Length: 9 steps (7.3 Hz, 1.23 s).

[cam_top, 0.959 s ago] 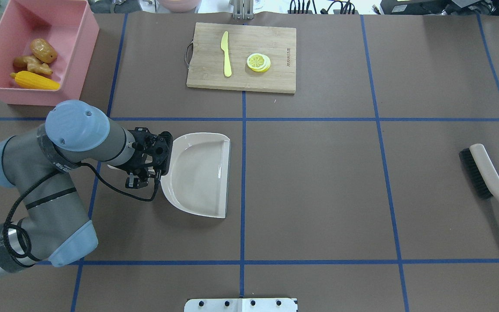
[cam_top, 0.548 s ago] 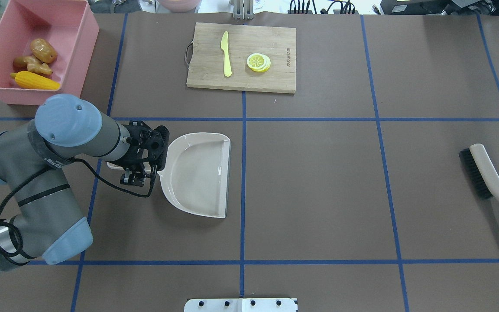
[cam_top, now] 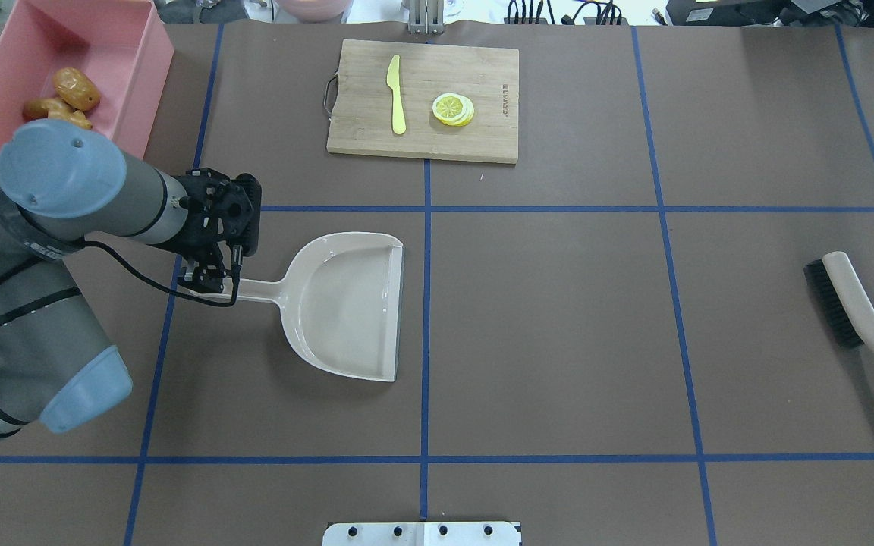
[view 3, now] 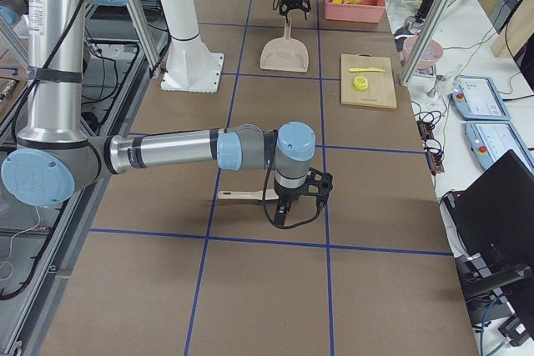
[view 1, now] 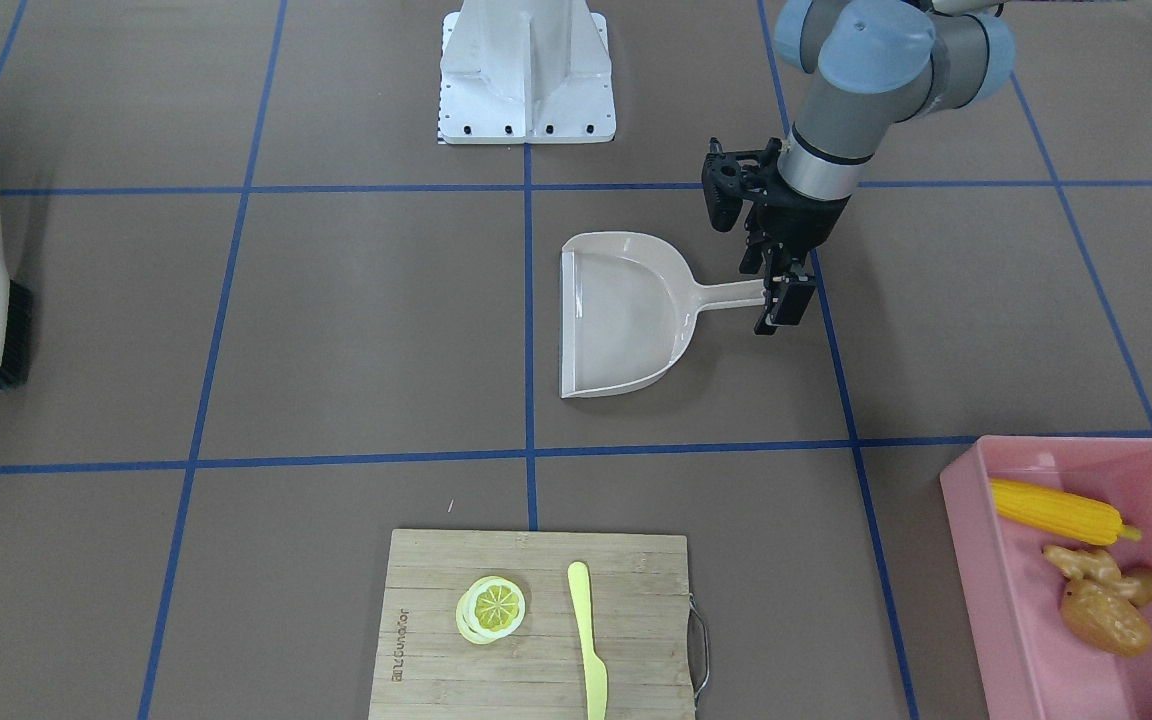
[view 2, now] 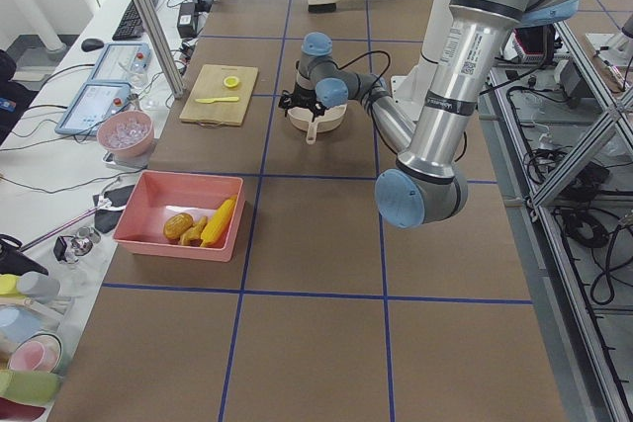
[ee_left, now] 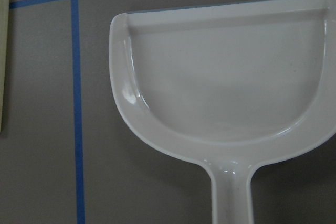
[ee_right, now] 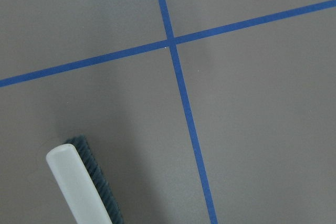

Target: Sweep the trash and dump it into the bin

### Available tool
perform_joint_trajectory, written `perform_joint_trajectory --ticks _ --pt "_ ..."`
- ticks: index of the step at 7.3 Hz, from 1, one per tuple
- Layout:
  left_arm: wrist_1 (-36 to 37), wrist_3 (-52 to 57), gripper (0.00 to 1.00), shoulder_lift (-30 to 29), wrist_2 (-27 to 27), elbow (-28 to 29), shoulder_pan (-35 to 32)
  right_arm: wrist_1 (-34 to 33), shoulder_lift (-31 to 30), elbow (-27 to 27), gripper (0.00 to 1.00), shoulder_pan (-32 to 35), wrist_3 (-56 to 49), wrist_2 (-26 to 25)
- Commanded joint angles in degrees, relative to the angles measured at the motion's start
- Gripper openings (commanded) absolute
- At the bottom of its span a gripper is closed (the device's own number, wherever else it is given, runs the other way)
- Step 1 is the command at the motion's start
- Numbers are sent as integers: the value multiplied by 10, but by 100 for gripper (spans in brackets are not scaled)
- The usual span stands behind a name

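Note:
The pink bin (view 1: 976,570) holds the trash: a yellow corn cob (view 1: 1056,512), a tan ginger root (view 1: 1086,565) and a brown potato (view 1: 1106,615). In the overhead view my left arm hides the corn in the bin (cam_top: 130,76). The beige dustpan (cam_top: 346,303) lies flat on the table with nothing in it. My left gripper (cam_top: 205,279) is open over the far end of the dustpan's handle (view 1: 731,294). The brush (cam_top: 847,303) lies at the right side. My right gripper (view 3: 294,206) hovers by the brush handle (view 3: 242,196); it is open.
A wooden cutting board (cam_top: 482,136) at the back centre carries a yellow knife (cam_top: 395,95) and lemon slices (cam_top: 452,108). Blue tape lines grid the brown table. The robot's base plate (view 1: 526,110) sits at the near middle edge.
My left gripper has drawn back from the pan's rear wall along the handle to its end. The dustpan has stayed put. The left arm's wrist now covers the corn in the overhead view.

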Motion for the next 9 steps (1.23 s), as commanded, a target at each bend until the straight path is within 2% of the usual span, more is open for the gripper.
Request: perform_joint_trajectory --ticks 1,2,3,5,6,9 --pt "34 -1 98 1 -1 1 -80 0 0 -3 100 0 -1 -1" --pt "54 -1 98 2 -4 2 -119 0 0 -2 100 0 -1 -1" --pt "55 -24 98 4 -37 1 -147 0 -1 -2 100 0 -1 -1" --pt "56 -137 98 9 -111 21 -218 0 -1 -4 100 0 -1 -1" --pt "56 -159 98 21 -122 22 -267 0 -1 -2 100 0 0 0" --pt "64 -160 98 147 -153 31 -421 0 0 -3 100 0 -1 -1"
